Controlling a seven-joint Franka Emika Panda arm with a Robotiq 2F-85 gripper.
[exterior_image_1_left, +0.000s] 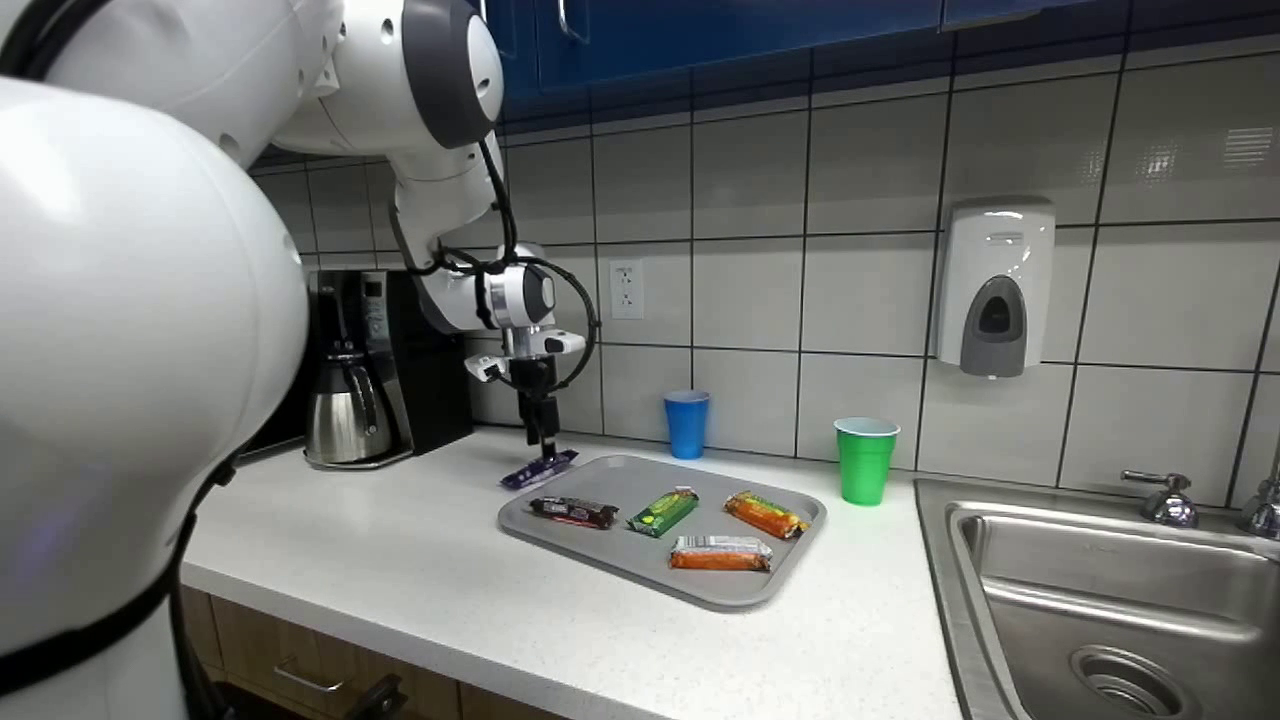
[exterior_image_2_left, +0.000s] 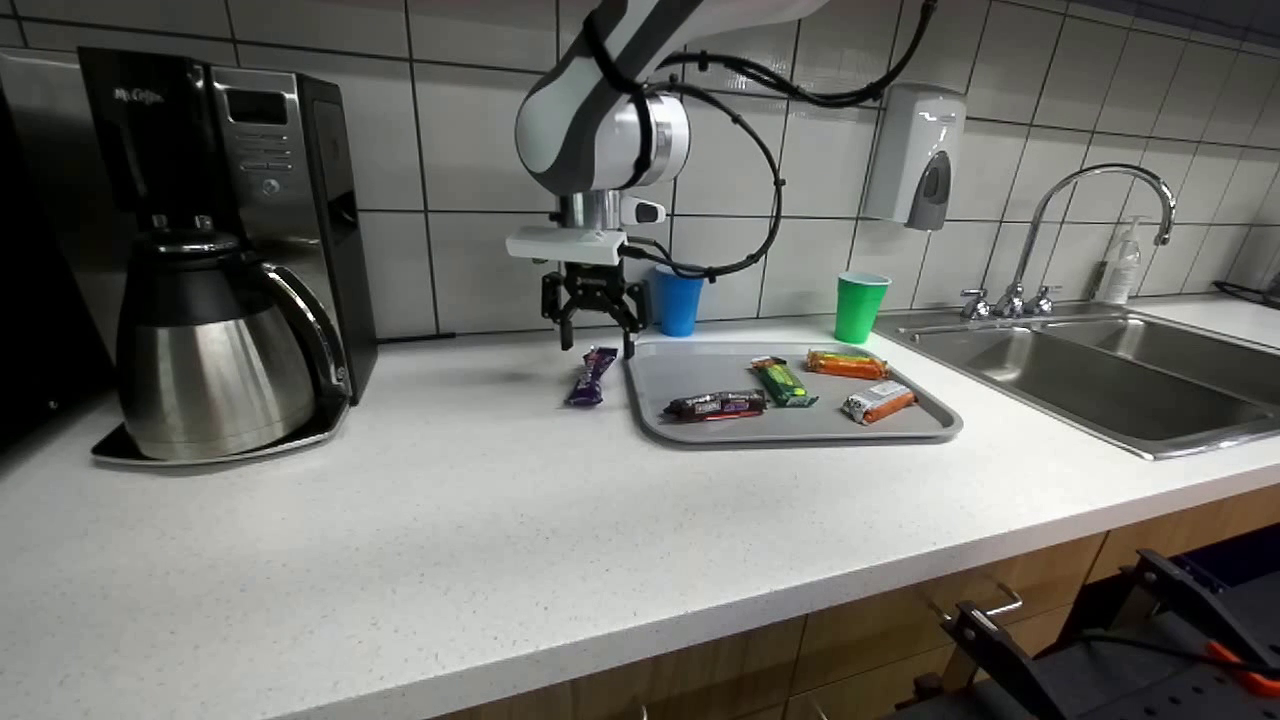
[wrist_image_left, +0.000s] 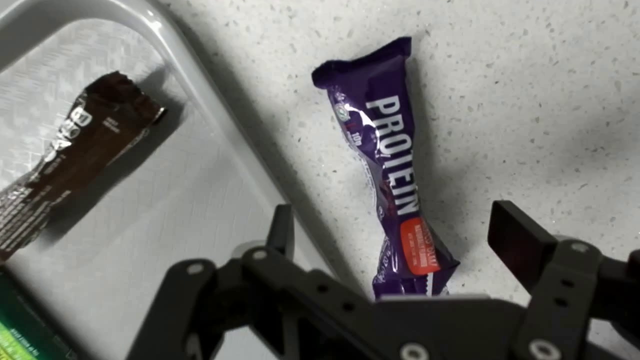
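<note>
My gripper is open and empty; it shows in both exterior views (exterior_image_1_left: 548, 450) (exterior_image_2_left: 598, 342) and the wrist view (wrist_image_left: 392, 225). It points down over a purple protein bar (wrist_image_left: 395, 165), which lies on the white counter between the spread fingers, apart from them. The bar's lower end is hidden by the gripper body in the wrist view. The bar also shows in both exterior views (exterior_image_1_left: 538, 470) (exterior_image_2_left: 592, 377), beside a grey tray (exterior_image_2_left: 690, 370). On the tray lie a dark brown bar (exterior_image_2_left: 715, 405), a green bar (exterior_image_2_left: 782, 383), an orange bar (exterior_image_2_left: 847, 364) and a white-and-orange bar (exterior_image_2_left: 879, 402).
A blue cup (exterior_image_1_left: 686, 425) and a green cup (exterior_image_1_left: 865, 460) stand behind the tray near the tiled wall. A coffee maker (exterior_image_2_left: 215, 350) stands at one end of the counter. A steel sink (exterior_image_1_left: 940, 590) lies past the tray, with a soap dispenser (exterior_image_1_left: 998, 285) on the wall.
</note>
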